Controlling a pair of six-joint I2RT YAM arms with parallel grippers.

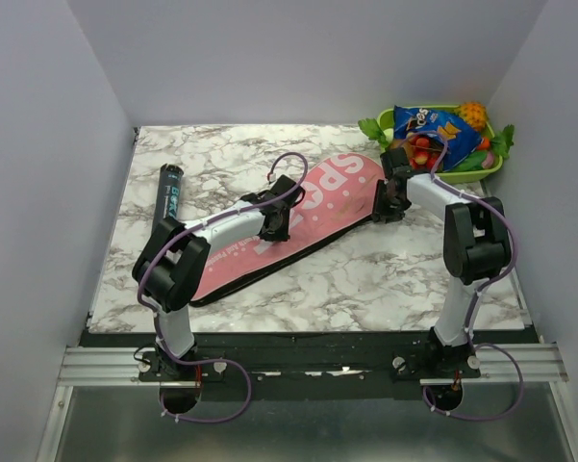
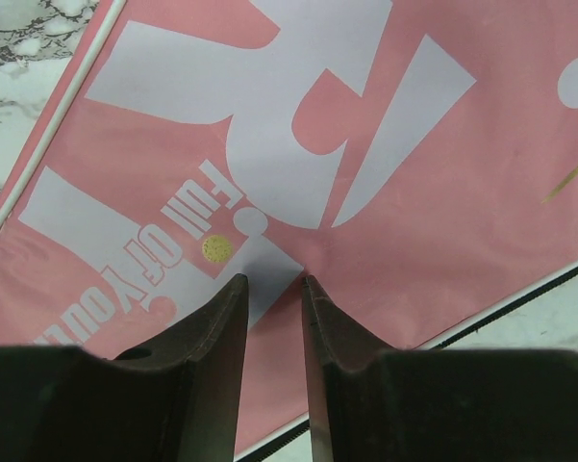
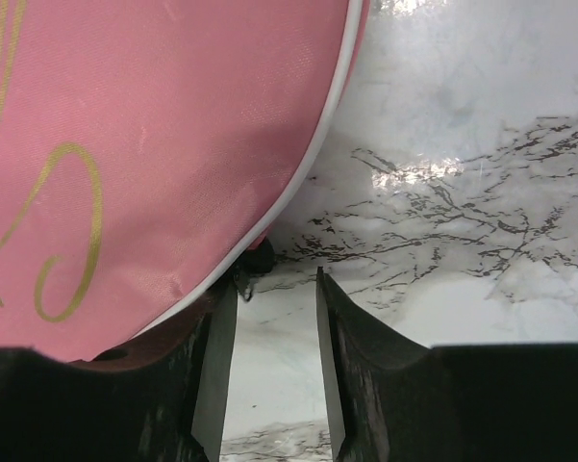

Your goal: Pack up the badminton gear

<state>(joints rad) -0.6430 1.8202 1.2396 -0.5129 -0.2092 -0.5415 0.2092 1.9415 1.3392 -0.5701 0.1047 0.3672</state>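
The long pink racket bag [image 1: 298, 217] with white lettering lies flat and diagonal across the marble table. My left gripper [image 1: 274, 226] hovers over its middle. In the left wrist view the jaws [image 2: 273, 281] stand narrowly apart with only the bag's fabric [image 2: 414, 192] showing between them. My right gripper [image 1: 389, 204] is at the bag's wide right end, open and empty [image 3: 276, 279] over bare table. Its left finger is beside the bag's white-piped edge [image 3: 298, 183], close to a small dark zipper pull [image 3: 260, 258]. The dark blue-labelled tube [image 1: 170, 192] lies at the left. Rackets and shuttlecocks are out of view.
A green tray [image 1: 490, 169] of fruit and a blue snack bag stands at the back right corner, just behind the right arm. Grey walls close in the table on the left, back and right. The bag's black zipper edge [image 2: 519, 298] runs along its near side.
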